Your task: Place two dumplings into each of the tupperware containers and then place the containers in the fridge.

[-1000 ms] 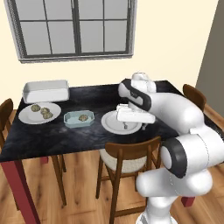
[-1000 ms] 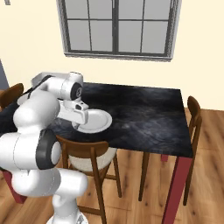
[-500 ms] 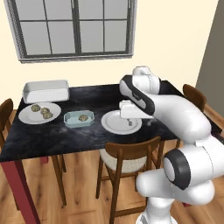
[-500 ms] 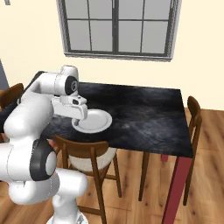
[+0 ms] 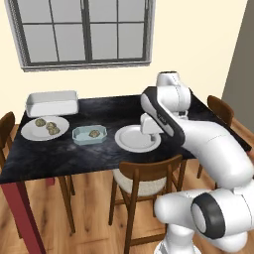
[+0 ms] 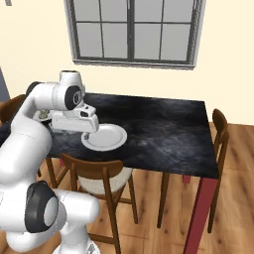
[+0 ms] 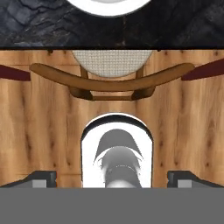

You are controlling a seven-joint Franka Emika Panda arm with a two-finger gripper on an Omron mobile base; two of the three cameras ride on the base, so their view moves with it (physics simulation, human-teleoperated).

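Observation:
Three olive-brown dumplings (image 5: 47,126) lie on a round white plate (image 5: 30,132) at the table's left. Beside it stands the small pale blue tupperware container (image 5: 89,133) with one dumpling inside. The larger deep white container (image 5: 52,102) sits behind them, with nothing visible inside it. My gripper (image 5: 147,133) (image 6: 85,133) hangs over the near side of an empty white plate (image 5: 135,139) (image 6: 106,137) (image 7: 109,5). It points down past the table edge. Its fingertips (image 7: 43,177) stand wide apart with nothing between them. The fridge is out of view.
A wooden chair (image 5: 149,173) (image 7: 112,81) is tucked in at the dark table (image 5: 59,154) right under my hand. More chairs stand at the left end (image 5: 7,129) and the right end (image 5: 221,109). A window fills the wall behind.
My arm's upper links have swung up and to the right, while the hand has turned slightly and stayed over the empty plate. Nothing on the table has moved.

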